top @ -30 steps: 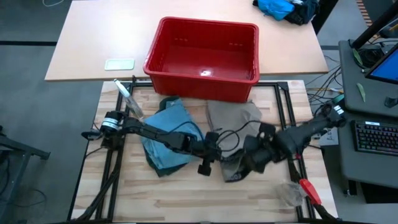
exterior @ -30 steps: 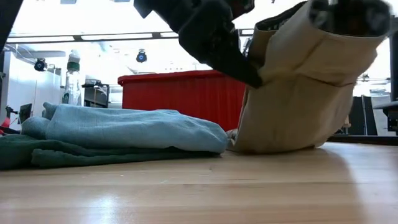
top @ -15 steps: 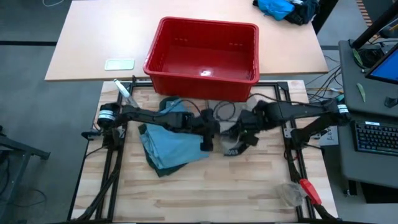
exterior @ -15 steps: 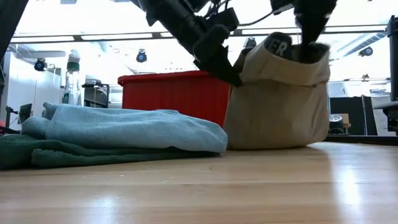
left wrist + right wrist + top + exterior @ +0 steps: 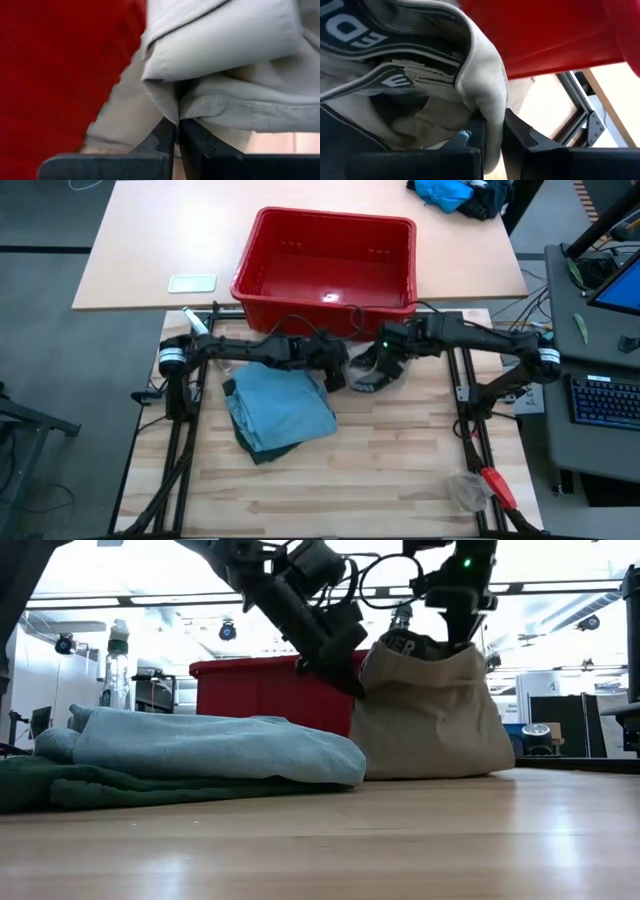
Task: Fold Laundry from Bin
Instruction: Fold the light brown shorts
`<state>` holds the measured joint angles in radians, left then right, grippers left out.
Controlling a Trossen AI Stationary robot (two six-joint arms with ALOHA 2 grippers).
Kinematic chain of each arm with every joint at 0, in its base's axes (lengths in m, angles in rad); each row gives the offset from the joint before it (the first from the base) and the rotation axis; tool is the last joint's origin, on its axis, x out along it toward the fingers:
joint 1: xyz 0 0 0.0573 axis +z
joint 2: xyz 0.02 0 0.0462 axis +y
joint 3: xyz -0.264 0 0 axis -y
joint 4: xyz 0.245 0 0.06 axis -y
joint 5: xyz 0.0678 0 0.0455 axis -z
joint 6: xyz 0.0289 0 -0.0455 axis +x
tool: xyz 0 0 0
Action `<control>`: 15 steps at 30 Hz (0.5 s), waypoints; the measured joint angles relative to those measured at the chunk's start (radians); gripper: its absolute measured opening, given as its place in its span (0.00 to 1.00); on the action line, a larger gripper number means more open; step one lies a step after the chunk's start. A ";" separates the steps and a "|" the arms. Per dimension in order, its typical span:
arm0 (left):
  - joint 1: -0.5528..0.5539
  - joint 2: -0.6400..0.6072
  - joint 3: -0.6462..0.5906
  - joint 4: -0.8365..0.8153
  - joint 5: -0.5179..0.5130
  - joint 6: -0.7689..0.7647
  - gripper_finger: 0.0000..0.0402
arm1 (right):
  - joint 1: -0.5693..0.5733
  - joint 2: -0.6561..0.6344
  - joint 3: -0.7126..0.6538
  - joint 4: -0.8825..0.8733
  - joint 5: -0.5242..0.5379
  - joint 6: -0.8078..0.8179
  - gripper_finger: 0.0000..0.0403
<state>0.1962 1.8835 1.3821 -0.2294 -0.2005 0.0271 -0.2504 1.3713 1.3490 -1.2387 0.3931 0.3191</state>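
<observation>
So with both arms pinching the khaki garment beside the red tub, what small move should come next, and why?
Probably lower and release. The folded khaki cloth garment already rests on the wooden table, against the red plastic bin, with the left gripper and the right gripper shut on its top edge.

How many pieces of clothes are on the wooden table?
3. A khaki piece held up by both grippers beside the red bin; a light blue piece lying on a dark green one. More may be hidden underneath.

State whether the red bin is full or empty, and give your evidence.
Empty. The high view looks straight into the red bin and shows only its bare red floor; the khaki garment hangs outside it, at its front wall.
</observation>
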 joint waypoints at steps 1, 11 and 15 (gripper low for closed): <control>0.009 0.000 -0.005 0.002 0.000 -0.017 0.00 | -0.015 0.004 -0.006 0.017 0.000 -0.003 0.07; 0.047 0.007 -0.020 0.023 -0.001 -0.106 0.00 | -0.090 0.045 -0.035 0.113 0.004 0.003 0.17; 0.054 0.020 -0.020 0.028 -0.002 -0.130 0.02 | -0.114 0.045 -0.035 0.118 0.008 0.002 0.24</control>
<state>0.2505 1.9033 1.3624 -0.2011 -0.2022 -0.1034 -0.3643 1.4160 1.3144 -1.1203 0.4008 0.3214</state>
